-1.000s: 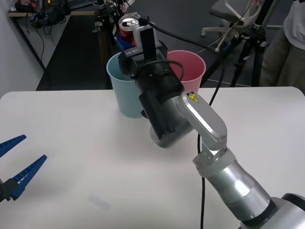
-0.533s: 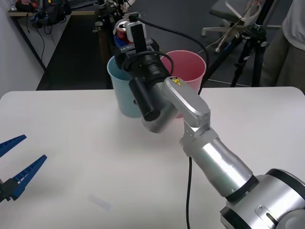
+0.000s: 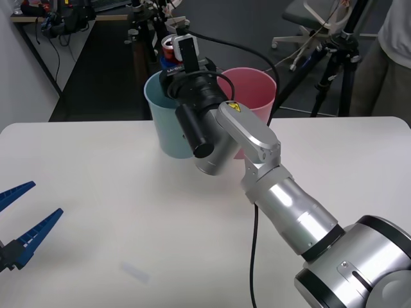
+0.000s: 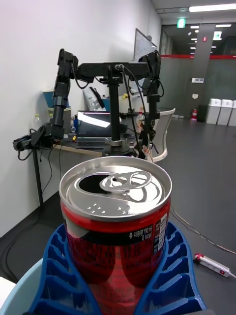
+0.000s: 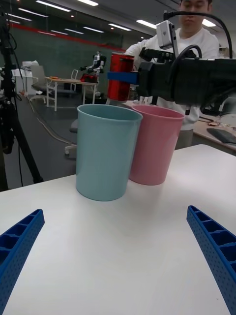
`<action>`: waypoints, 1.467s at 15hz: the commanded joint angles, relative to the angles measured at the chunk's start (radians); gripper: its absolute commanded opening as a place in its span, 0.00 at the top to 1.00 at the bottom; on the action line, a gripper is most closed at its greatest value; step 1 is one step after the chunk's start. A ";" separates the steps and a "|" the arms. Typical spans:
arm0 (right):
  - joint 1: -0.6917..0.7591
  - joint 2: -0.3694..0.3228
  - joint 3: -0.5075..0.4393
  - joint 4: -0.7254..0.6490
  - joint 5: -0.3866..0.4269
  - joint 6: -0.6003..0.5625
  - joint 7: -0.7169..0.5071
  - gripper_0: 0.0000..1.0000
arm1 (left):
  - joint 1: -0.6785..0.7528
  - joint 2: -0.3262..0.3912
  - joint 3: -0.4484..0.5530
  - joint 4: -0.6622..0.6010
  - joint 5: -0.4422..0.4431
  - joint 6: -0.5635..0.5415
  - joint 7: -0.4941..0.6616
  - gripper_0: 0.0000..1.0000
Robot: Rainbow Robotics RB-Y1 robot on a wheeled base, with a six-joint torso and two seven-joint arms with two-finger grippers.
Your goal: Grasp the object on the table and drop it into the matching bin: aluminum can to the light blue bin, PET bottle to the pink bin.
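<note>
My right gripper is shut on the aluminum can, a small red can with a silver top, and holds it upright above the far rim of the light blue bin. The pink bin stands touching it on the right. In the right wrist view the can sits between my blue fingers, with the pale blue rim below. The left wrist view shows the can held over the light blue bin. My left gripper waits open at the table's near left.
The white table stretches wide in front of both bins. My right arm reaches across its middle with a black cable hanging off it. A tripod and a person stand beyond the far right edge.
My right arm has swung its forearm left and turned the wrist, lowering the can slightly over the light blue bin. The left gripper has not moved.
</note>
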 commanded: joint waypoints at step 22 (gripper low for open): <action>0.093 0.000 -0.029 -0.092 0.019 -0.161 -0.023 0.00 | 0.000 0.000 0.000 0.000 0.000 0.000 0.000 0.00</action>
